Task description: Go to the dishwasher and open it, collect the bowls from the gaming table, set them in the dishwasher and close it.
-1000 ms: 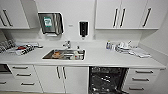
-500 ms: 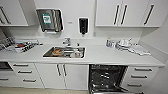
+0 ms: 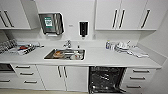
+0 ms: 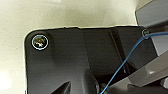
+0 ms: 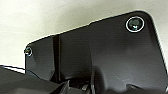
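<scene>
Dishwasher [image 3: 106, 79] under the counter [image 3: 100, 60] — apparently open, racks dark.

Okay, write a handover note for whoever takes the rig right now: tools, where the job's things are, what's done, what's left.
Tools: the wrist views do not show whether either one is open or shut, and nothing can be seen held.
Dishwasher: open, its dark interior with racks exposed, under the white counter, right of the sink.
Bowls and gaming table: not spotted from here. The sink holds some items, too blurred to name.
Done: the dishwasher has been reached and opened.
Left: collect the bowls from the gaming table, load them into the dishwasher, close it.
</scene>
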